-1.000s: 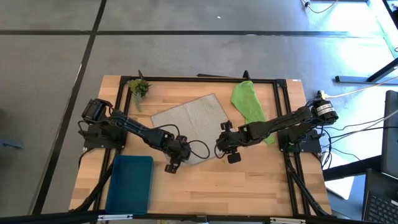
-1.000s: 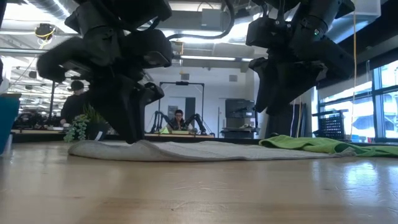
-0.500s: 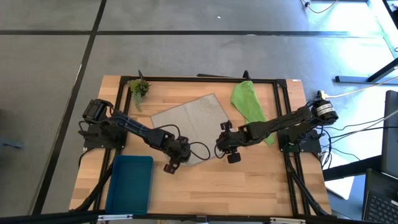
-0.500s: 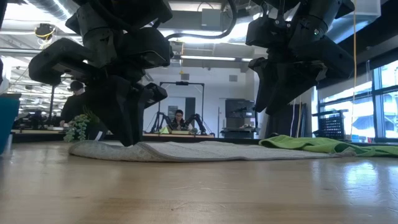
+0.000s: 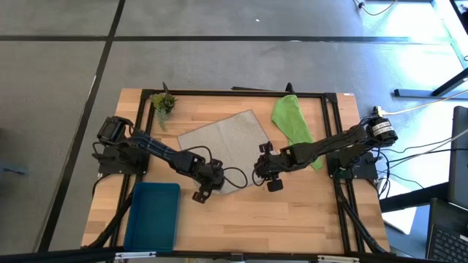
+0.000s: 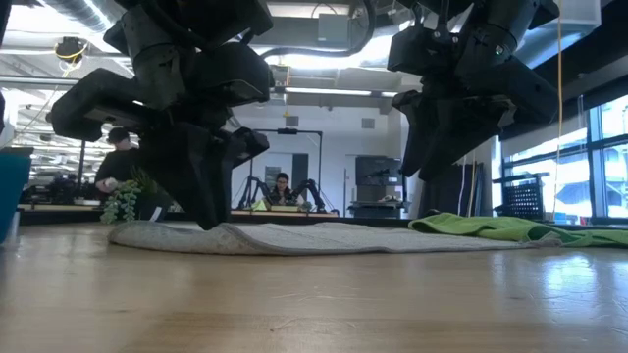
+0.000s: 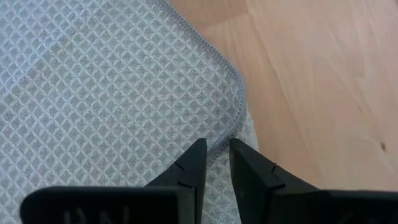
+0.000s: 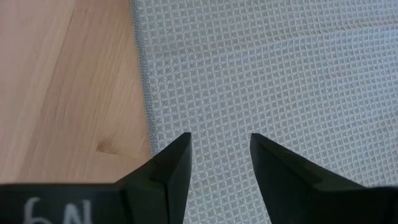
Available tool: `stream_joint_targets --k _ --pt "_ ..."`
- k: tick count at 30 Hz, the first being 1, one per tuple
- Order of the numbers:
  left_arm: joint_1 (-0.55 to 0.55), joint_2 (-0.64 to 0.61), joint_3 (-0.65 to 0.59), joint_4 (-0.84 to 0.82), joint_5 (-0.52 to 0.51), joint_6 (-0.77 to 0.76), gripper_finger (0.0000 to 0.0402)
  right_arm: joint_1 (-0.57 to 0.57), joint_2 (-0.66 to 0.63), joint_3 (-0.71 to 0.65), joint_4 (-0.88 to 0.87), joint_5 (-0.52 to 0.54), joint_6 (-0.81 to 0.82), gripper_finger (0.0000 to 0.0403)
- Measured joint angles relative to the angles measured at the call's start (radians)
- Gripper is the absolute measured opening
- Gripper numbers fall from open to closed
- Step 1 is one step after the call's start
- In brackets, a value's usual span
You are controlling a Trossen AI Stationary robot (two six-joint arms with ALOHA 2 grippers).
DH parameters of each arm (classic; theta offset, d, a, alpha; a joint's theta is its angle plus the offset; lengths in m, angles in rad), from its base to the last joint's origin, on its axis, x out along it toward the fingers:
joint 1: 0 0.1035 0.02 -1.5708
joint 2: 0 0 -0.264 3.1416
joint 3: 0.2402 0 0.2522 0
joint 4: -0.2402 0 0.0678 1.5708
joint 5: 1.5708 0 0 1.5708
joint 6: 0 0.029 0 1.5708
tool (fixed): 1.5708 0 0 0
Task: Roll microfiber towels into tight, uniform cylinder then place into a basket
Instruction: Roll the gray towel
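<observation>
The grey towel [image 5: 223, 142] lies spread flat on the middle of the table. The lime green towel [image 5: 292, 120] is bunched at the far right. The teal basket [image 5: 153, 215] stands at the near left. My left gripper [image 7: 217, 152] is at the grey towel's near corner, slanting down, slightly open around its edge. My right gripper [image 8: 217, 155] hovers open over the grey towel's near right edge [image 8: 144, 81], also slanting down. In the low view its fingers [image 6: 442, 186] end well above the cloth. My left gripper has the grey towel's hemmed edge [image 7: 231, 132] between its two slightly open fingers, right by the rounded near corner. The fingers slant down from the table's left. The cloth lies flat on the table around the fingers, with a paler layer [image 7: 250, 134] showing beside the hem.
A small green plant sprig [image 5: 163, 102] lies at the far left corner. A black frame [image 5: 234, 93] runs around the table's edges. Bare wood [image 5: 278, 219] lies in front of both grippers, toward the near edge.
My left gripper has rolled a little about its own pointing line while staying at the towel's near corner. The small hump of cloth beside its fingers has settled flatter. My right gripper has kept still.
</observation>
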Motion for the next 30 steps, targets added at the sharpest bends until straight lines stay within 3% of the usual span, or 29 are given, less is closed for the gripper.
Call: stream_joint_targets --k 8,14,30 --pt "0.007 0.036 0.0 0.03 0.009 0.002 0.006 0.0 0.0 0.0 0.002 0.0 0.0 0.0165" --pt "0.009 0.036 -0.001 0.014 0.114 0.001 0.006 0.0 0.0 0.0 0.0 0.0 0.0 0.0165" --pt "0.004 0.028 0.001 0.002 0.197 -0.008 0.006 0.0 0.0 0.0 0.0 0.0 -0.001 0.0165"
